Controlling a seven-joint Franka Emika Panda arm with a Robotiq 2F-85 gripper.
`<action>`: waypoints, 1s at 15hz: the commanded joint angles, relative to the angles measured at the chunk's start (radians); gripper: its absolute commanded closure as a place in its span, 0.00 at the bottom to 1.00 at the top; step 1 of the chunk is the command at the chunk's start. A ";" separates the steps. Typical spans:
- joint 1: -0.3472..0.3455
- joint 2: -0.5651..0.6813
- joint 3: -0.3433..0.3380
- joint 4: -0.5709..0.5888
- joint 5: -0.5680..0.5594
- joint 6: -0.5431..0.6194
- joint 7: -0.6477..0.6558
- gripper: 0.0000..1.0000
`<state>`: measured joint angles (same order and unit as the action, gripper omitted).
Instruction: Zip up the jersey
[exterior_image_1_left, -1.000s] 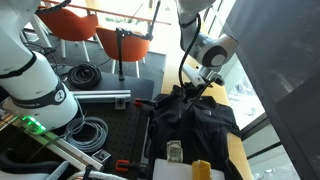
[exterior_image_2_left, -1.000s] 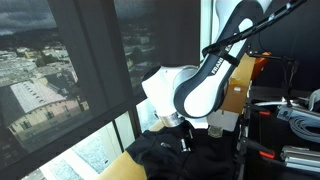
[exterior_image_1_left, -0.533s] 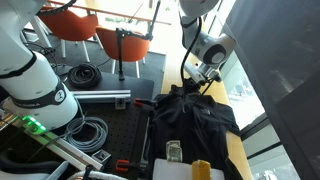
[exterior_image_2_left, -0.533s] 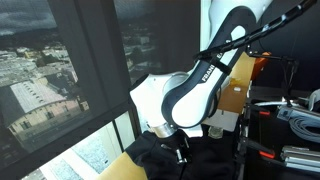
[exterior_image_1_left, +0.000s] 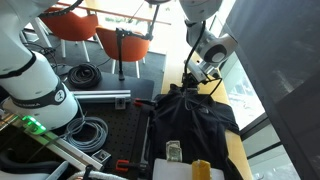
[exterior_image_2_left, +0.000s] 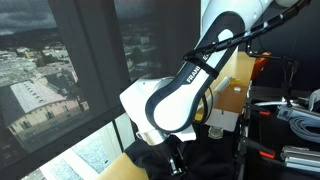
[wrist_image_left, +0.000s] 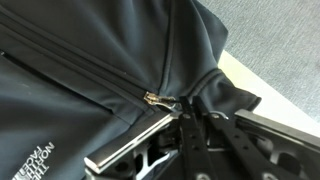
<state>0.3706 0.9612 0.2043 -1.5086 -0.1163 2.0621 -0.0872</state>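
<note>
The gripper (wrist_image_left: 178, 112) has its fingers pinched together on the zip pull (wrist_image_left: 156, 98), with fabric bunching around the tips. The pull sits on the zipper line of the jersey (exterior_image_1_left: 196, 116), which lies spread across the table (exterior_image_1_left: 246, 150), near the table's window-side edge.

Behind the hand (exterior_image_1_left: 196, 84), orange chairs (exterior_image_1_left: 78, 24) stand in bright daylight. Close beside the hand, a large window (exterior_image_2_left: 40, 85) with a dark frame (exterior_image_2_left: 98, 80) shows a city under grey cloudy sky. The bench (exterior_image_1_left: 243, 150) under the hand has a pale top.
</note>
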 joint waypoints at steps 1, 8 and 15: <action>-0.026 0.048 0.067 0.083 0.058 -0.048 -0.089 0.98; -0.012 0.097 0.105 0.137 0.075 -0.031 -0.162 0.98; 0.015 0.141 0.118 0.191 0.070 -0.031 -0.181 0.98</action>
<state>0.3757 1.0674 0.2963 -1.3787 -0.0731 2.0590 -0.2501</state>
